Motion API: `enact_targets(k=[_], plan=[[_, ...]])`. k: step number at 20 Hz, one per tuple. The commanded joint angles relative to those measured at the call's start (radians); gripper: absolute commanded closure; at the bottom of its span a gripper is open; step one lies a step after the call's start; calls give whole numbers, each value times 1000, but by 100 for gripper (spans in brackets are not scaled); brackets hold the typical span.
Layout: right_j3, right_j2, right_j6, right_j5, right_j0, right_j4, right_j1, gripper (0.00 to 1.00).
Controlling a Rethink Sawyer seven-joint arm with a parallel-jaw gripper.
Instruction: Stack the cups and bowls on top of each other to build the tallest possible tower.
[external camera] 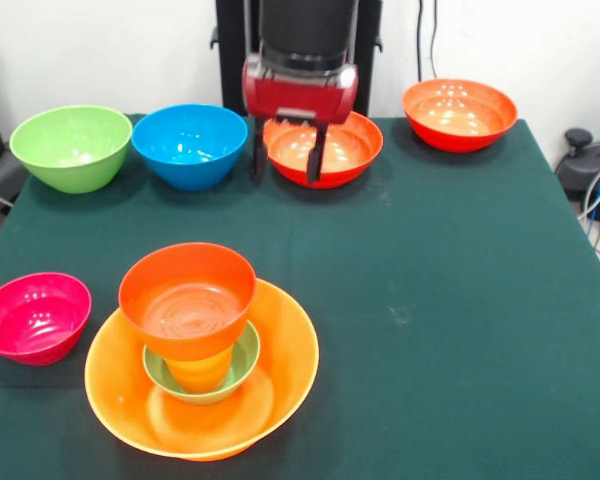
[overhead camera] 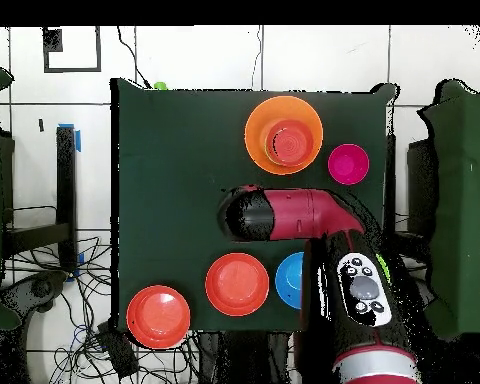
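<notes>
The tower stands at the table's near left. It is the largest orange bowl [external camera: 280,385] holding a small green bowl [external camera: 242,362], an orange cup [external camera: 202,370] in that, and a small red-orange bowl [external camera: 187,298] on top. From overhead the tower [overhead camera: 259,135] is at the top middle. My gripper [external camera: 286,158] hangs open and empty over the far middle of the table, just in front of a red-orange bowl [external camera: 345,150]. Its red head [overhead camera: 284,213] shows from overhead. The translucent green cup is not clearly in view.
A pink bowl [external camera: 33,317] sits left of the tower. Green [external camera: 72,147] and blue [external camera: 190,145] bowls stand at the far left, and another red-orange bowl [external camera: 458,113] at the far right. A tiny green thing [overhead camera: 160,86] lies at the table's corner overhead.
</notes>
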Motion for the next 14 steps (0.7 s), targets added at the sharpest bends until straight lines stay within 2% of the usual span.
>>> enact_targets(k=[1, 3, 6, 9, 14], plan=[[18, -25, 76, -34, 2, -50, 120, 0], [-15, -70, 100, -39, 50, -74, 130, 0], [-34, -100, 125, -5, 91, -49, 141, 0], [-35, -120, 142, 8, 113, -16, 149, 0], [-66, -175, 155, -10, 162, -17, 170, 0]])
